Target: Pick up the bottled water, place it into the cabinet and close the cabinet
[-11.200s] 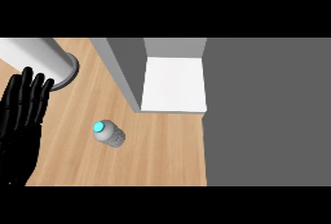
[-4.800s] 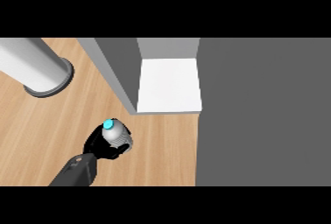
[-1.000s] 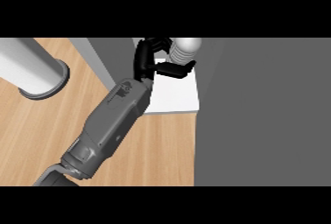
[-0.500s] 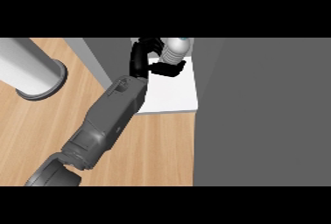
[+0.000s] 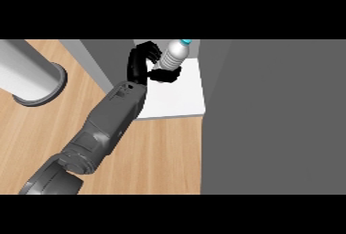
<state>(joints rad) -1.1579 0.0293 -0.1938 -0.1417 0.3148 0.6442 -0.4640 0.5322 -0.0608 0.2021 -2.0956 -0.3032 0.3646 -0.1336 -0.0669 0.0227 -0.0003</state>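
You see only one arm (image 5: 101, 132), and nothing in the head view settles which side it belongs to; it comes up from the lower left edge, where its upper part is cut off. The hand (image 5: 143, 64) at its end is black, its fingers curled round the lower body of the bottle (image 5: 170, 54), so much of the bottle's base is hidden from you. The bottle is pale grey-white with a blue-green cap (image 5: 184, 42), tilted with the cap toward the upper right, just at the top edge of the view. It is held over the white shelf (image 5: 177, 93) of the cabinet; you cannot tell whether it touches the shelf. A large grey panel (image 5: 273, 119) fills the right side. The counter (image 5: 40, 132) is light wood, and a grey cylinder (image 5: 27, 73) stands on it at the left, cut off at the corner.
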